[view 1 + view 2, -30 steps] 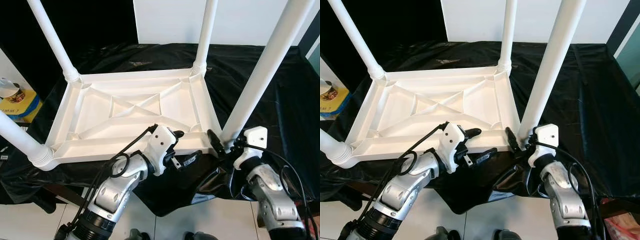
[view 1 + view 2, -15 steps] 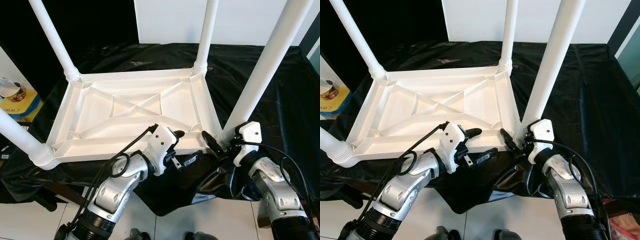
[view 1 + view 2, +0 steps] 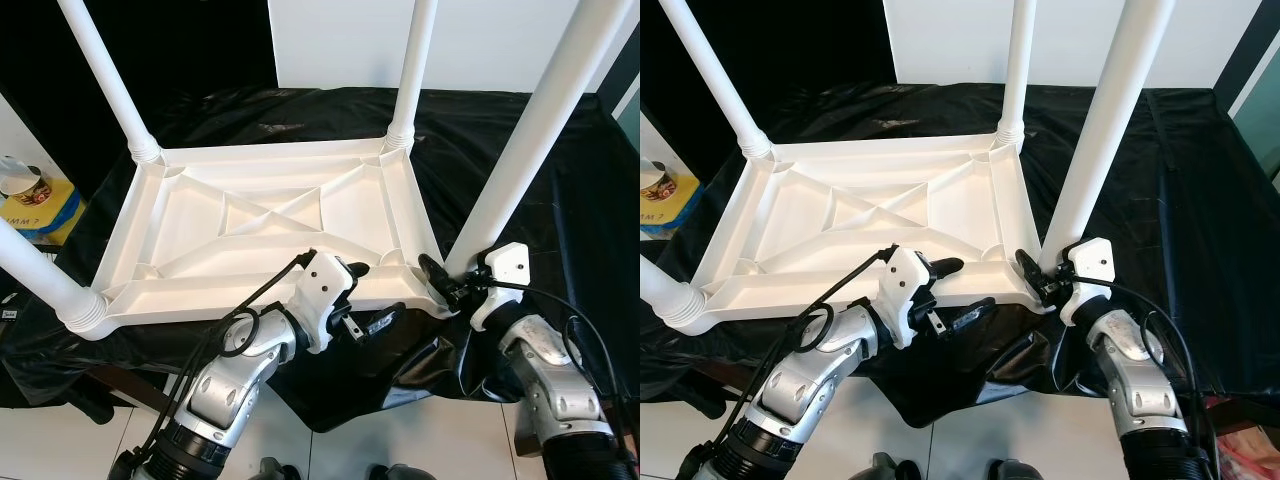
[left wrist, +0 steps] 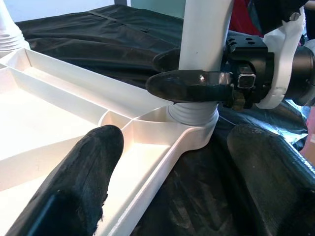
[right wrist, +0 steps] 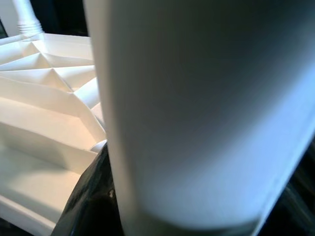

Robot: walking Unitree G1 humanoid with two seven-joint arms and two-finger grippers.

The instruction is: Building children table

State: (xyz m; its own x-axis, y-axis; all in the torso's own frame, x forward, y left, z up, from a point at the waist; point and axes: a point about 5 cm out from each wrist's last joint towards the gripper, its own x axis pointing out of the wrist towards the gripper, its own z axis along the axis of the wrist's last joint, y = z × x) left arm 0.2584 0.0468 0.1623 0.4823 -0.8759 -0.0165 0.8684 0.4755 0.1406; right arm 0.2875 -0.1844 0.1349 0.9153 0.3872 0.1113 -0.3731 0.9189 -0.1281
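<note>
A white plastic children table [image 3: 250, 215] lies upside down on a black cloth, with its legs pointing up. The near right leg [image 3: 520, 160] rises from the front right corner socket [image 4: 192, 115]. My right gripper [image 3: 440, 280] is shut on the base of this leg, one black finger [image 4: 187, 83] across its front and the other behind it. The leg [image 5: 197, 108] stands very close in the right wrist view. My left gripper [image 3: 372, 293] stands open at the table's near rim [image 3: 260, 300], one finger over the inside and one outside the rim.
The black cloth [image 3: 560, 200] covers the low surface and hangs over its front edge. A yellow and blue box with a cup [image 3: 30, 195] sits at far left. A white panel [image 3: 340, 40] stands behind. White floor tiles [image 3: 400, 450] lie near my feet.
My right gripper has shifted in along the table's front corner and closed around the base of the near right leg. The left gripper has held its place.
</note>
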